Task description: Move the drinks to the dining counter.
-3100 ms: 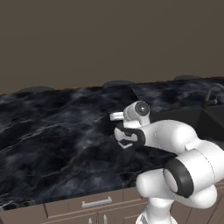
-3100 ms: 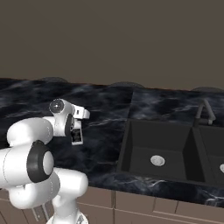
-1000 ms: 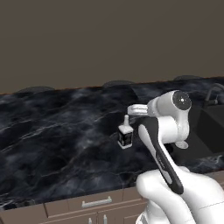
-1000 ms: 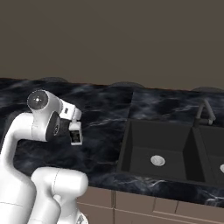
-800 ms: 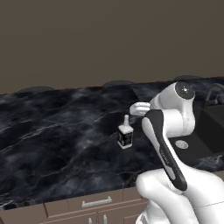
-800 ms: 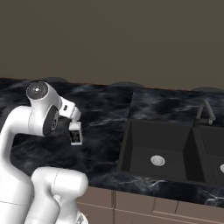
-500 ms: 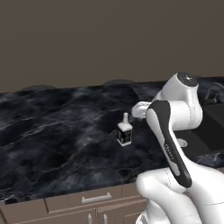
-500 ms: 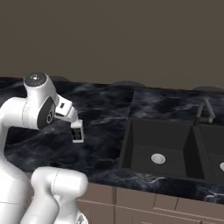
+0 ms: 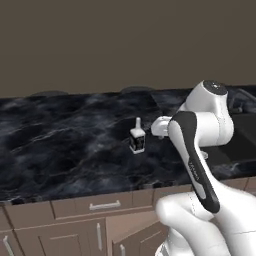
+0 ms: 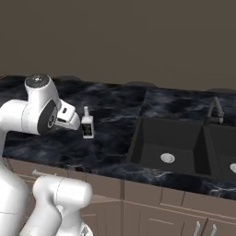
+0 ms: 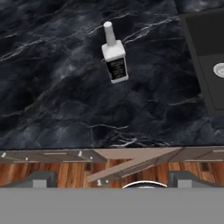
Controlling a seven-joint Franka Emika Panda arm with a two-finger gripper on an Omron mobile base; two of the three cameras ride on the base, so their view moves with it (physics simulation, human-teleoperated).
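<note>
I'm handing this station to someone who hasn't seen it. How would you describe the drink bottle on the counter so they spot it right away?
Start at the wide black white-veined marble counter with the dark recessed sink. On the open stone left of that sink stands a squat white bottle, upright, with a narrow neck. Its black label sets it apart, and nothing else stands near it.

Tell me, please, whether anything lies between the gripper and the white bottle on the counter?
Nothing visible does. The white bottle stands upright alone on the marble counter, with only bare stone between it and the camera on the hand.
</note>
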